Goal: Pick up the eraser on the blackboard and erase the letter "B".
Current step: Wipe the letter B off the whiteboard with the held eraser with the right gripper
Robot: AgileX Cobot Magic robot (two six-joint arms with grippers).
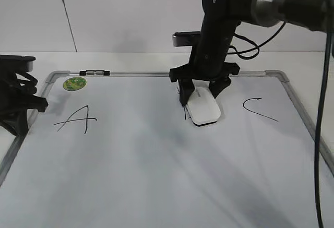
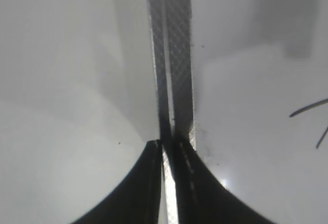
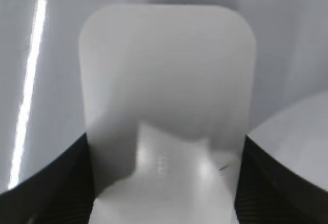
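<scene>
The white eraser [image 1: 203, 109] lies flat on the whiteboard [image 1: 156, 176] near its middle back. My right gripper [image 1: 201, 96] is shut on the eraser, one finger on each long side. In the right wrist view the eraser [image 3: 164, 80] fills the space between the two black fingers [image 3: 164, 183]. Of the letter "B" only a thin black stroke [image 1: 185, 114] shows at the eraser's left edge; the rest is hidden under it. My left gripper [image 1: 21, 103] rests at the board's left edge, shut and empty [image 2: 166, 147], over the grey frame [image 2: 174, 55].
The letter "A" [image 1: 77, 118] is at the left and the letter "C" [image 1: 258, 108] at the right of the board. A round green sticker [image 1: 74, 84] sits in the back left corner. The right arm's cable [image 1: 319, 134] hangs at the right edge.
</scene>
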